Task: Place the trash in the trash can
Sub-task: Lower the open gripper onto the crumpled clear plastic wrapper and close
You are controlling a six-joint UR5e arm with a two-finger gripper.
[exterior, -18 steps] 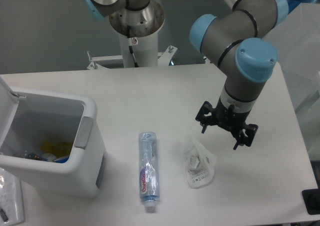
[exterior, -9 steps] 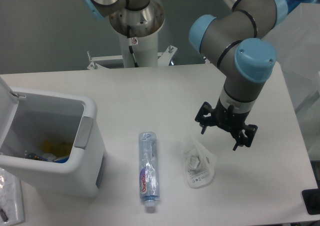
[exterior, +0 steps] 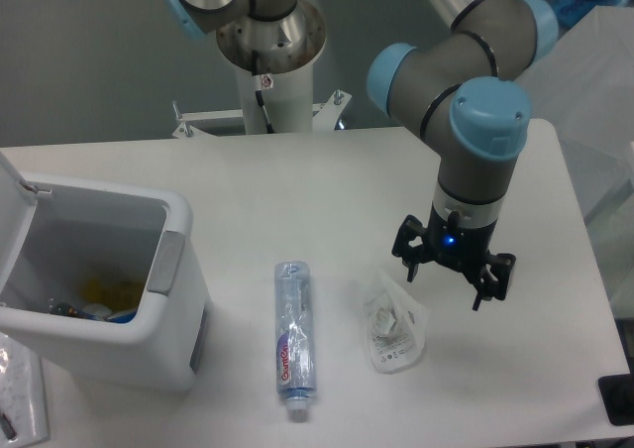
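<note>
The hand (exterior: 453, 275) hangs wide and empty above the white table (exterior: 327, 180), just right of the clear pouch (exterior: 392, 321), while the bottle (exterior: 292, 339) lies flat between the pouch and the lid-up white trash can (exterior: 104, 280) at the left.

**Bottle and pouch on the table, bin open at the left**

A clear plastic bottle (exterior: 293, 340) with a blue-and-red label is laid flat on the white table, its white cap pointed toward the near edge. A smaller clear pouch (exterior: 393, 323) with dark print is seen crumpled just to its right, apart from it. The white bin (exterior: 176, 314) is placed left of the bottle, its lid raised; a grey tab is fixed on its side, and yellow and dark items are seen inside.
</note>
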